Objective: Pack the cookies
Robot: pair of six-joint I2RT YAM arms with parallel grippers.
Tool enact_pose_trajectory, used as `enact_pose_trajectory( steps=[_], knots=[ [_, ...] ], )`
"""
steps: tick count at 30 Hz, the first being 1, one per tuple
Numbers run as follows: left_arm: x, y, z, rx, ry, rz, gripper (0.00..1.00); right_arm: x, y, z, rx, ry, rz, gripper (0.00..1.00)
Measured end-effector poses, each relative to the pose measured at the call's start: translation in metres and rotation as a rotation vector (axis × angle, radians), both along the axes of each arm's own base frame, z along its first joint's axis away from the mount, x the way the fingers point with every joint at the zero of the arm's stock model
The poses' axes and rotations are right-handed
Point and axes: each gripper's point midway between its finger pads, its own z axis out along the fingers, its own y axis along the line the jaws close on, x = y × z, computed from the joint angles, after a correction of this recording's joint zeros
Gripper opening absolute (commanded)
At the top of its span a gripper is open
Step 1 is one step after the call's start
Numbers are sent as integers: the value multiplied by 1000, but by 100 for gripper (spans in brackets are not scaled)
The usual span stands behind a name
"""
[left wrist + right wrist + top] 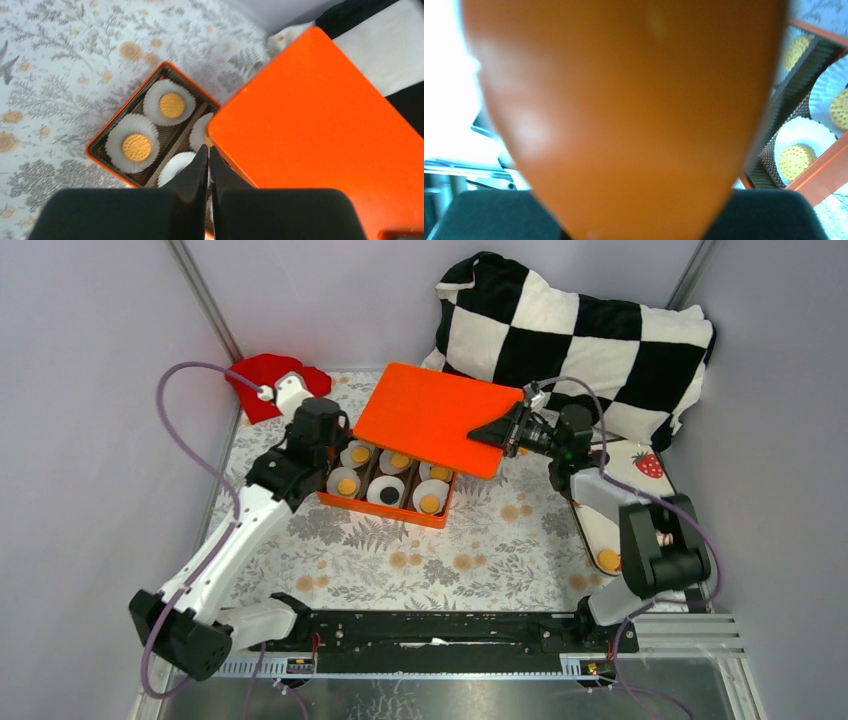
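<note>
Overhead, the right gripper (508, 430) pinched the right edge of the orange lid (430, 415), which sat tilted over the far part of the orange box (385, 512), where the cookies (347, 484) lay in white paper cups (373, 493). From the left wrist, the left gripper (208, 150) had its fingers pressed almost together on nothing, above the box's rim beside the lid. From the right wrist, the lid filled nearly everything, with three cookies in their cups at the right.

I count six paper cups (334, 480) in one orange box (380, 511), holding five golden cookies (346, 484) and one black cookie (387, 494). One spare cookie (607, 560) shows on one strawberry tray (598, 535). One orange lid (430, 420).
</note>
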Motion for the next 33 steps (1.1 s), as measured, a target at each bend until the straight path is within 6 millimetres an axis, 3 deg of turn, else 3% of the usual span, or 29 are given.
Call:
enact_pose_trajectory(
  steps=[3, 7, 10, 16, 22, 29, 33],
  knots=[
    [1, 0, -32, 44, 75, -5, 0, 12, 17, -32, 65, 128, 46, 0],
    [-3, 3, -68, 100, 162, -13, 0, 23, 53, -58, 167, 259, 135, 0],
    [-6, 5, -75, 120, 177, -15, 0, 31, 82, -72, 209, 319, 196, 0],
    [-8, 8, -85, 142, 191, -15, 0, 21, 117, -83, 178, 286, 278, 0],
    [-13, 10, -100, 152, 211, -18, 0, 27, 129, -105, 66, 242, 274, 0],
    [-16, 11, -112, 155, 230, -25, 0, 35, 130, -159, -53, 312, 254, 0],
    [-18, 12, -116, 155, 233, -25, 0, 33, 130, -167, -80, 301, 261, 0]
  ],
)
